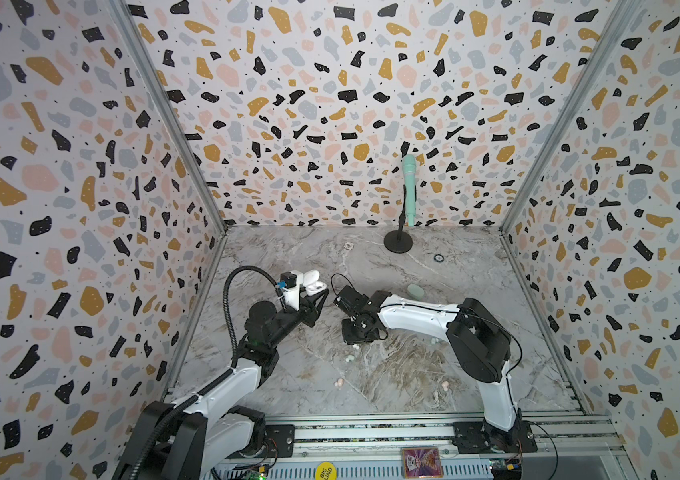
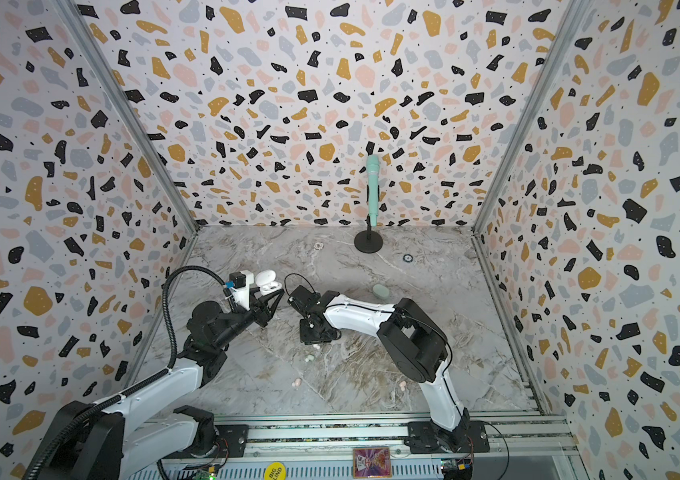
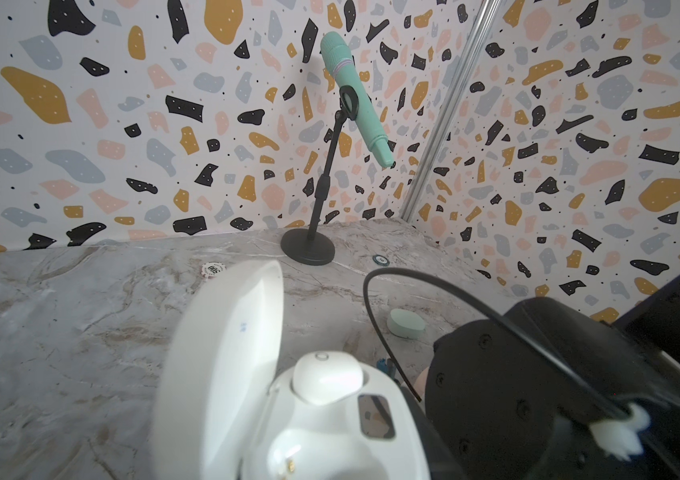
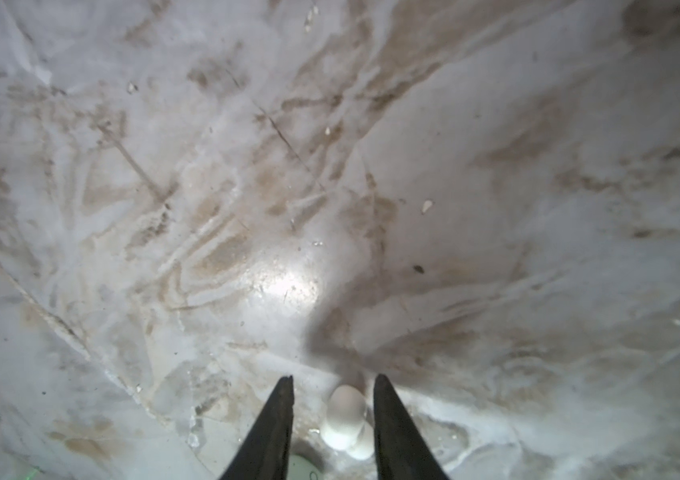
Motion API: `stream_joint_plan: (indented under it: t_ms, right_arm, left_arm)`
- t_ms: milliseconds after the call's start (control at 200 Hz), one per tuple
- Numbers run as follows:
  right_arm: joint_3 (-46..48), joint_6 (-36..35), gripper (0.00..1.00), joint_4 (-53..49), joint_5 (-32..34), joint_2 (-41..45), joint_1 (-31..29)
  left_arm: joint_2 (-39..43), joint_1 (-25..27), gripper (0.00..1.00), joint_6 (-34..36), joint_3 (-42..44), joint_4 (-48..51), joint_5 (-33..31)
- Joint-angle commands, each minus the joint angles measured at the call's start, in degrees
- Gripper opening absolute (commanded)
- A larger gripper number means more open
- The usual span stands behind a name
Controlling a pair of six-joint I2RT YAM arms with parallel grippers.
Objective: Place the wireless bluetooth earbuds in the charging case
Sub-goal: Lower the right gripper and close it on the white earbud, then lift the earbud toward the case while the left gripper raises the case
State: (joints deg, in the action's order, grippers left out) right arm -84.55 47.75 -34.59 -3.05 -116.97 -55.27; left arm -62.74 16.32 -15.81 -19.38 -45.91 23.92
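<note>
left gripper (image 1: 316, 293): clamped on the white case (image 3: 330, 436), which is held up off the table (image 1: 413, 374).
white case: glossy pebble shell. Lid (image 3: 222, 353) hinged open and standing up. One smooth seated bud (image 3: 327, 378) in a well, gold contacts showing in the other.
right gripper (image 4: 333, 377): pointing down at the table. Black tapered fingers (image 4: 276, 428) apart, straddling a white bud (image 4: 346, 409). The bud sits close to one finger with a gap at the other, so no pinch.
loose buds: tiny, egg-like. Pale pair (image 1: 348, 358) just in front of the right gripper, pink buds (image 1: 339, 383) nearer the rail.
mint case (image 1: 415, 291): matte, rounded, lying flat beyond the right arm.
table: shiny, grey-brown marble veining.
</note>
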Motion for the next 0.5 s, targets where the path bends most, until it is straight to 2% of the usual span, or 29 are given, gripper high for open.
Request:
stream_joint_plan:
  t_ms: [0,315,496]
  right_arm:
    - [-1.9,0.3,0.33,-3.8,-0.1,-0.5,-0.4]
    - [-2.5,-0.2,0.28,-5.3,0.6,-1.7,-1.1]
    - [-2.4,-0.5,0.22,-6.1,1.0,-2.1,-1.1]
  left_arm:
    - [0.3,0.2,0.23,0.0,0.3,-4.2,0.1]
    - [0.1,0.1,0.23,-0.1,0.2,-4.2,0.1]
    - [0.1,0.3,0.23,0.0,0.0,-3.7,0.2]
